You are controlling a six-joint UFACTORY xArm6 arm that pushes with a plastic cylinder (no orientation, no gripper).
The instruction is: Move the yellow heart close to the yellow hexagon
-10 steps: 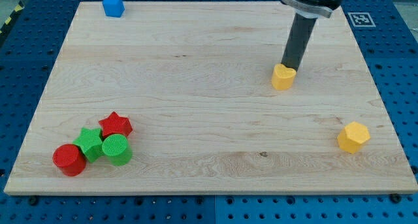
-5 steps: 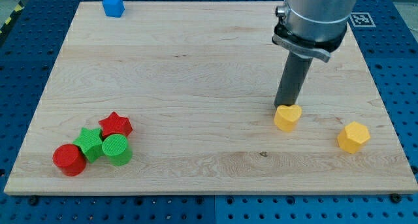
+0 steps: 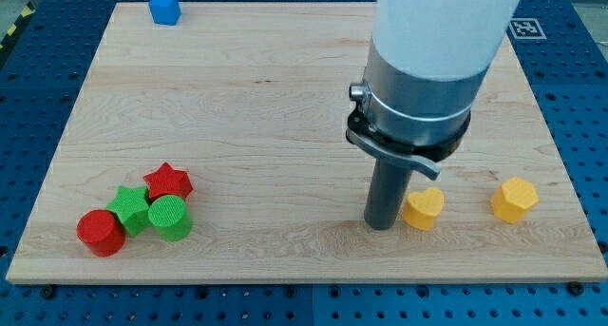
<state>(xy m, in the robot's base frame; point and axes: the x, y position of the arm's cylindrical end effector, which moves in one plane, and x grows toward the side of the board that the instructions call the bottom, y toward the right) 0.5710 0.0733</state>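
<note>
The yellow heart (image 3: 423, 208) lies on the wooden board near the view's bottom right. The yellow hexagon (image 3: 514, 199) sits to its right, a block's width or so away, close to the board's right edge. My tip (image 3: 382, 223) rests on the board just left of the yellow heart, touching or nearly touching its left side. The arm's wide grey body hangs over the board above the tip and hides the part of the board behind it.
A red star (image 3: 168, 182), a green star (image 3: 129, 208), a green cylinder (image 3: 170, 218) and a red cylinder (image 3: 100, 232) cluster at the bottom left. A blue block (image 3: 165, 7) sits at the top left. The board's bottom edge (image 3: 304, 277) runs close below the heart.
The yellow heart has slid down the view and slightly right, ending nearer the yellow hexagon. My tip came down the view with it and moved from behind the heart to its left side.
</note>
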